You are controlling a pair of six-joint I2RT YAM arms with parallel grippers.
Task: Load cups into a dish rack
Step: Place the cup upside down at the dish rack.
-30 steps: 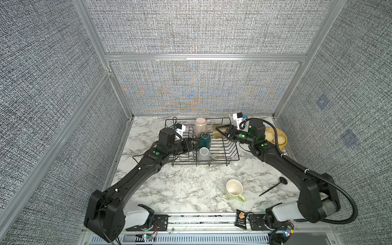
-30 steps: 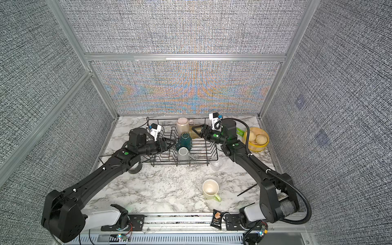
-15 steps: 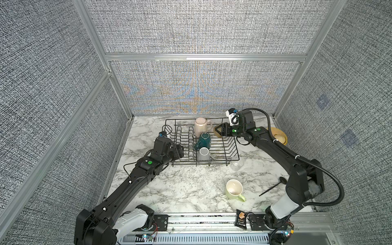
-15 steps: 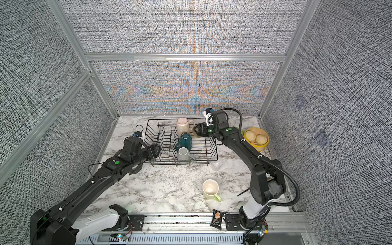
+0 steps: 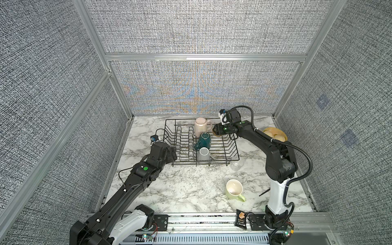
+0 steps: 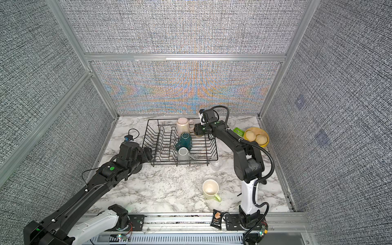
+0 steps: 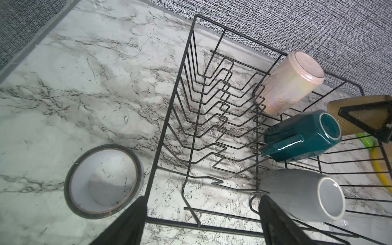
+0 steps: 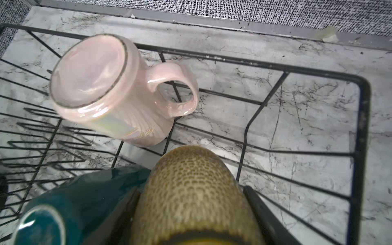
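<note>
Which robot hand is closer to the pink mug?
Right. The right hand, holding an amber glass, is just beside the pink mug; the left hand is outside the rack, much farther.

Both arms were matte black on white base links. The left arm carried a round green dot (the right arm had small green lights instead). A thick ribbed black hose looped off the right arm; thin black cables curled from the white-and-blue wrist cameras. The left pincer had flat black fingers.
</note>
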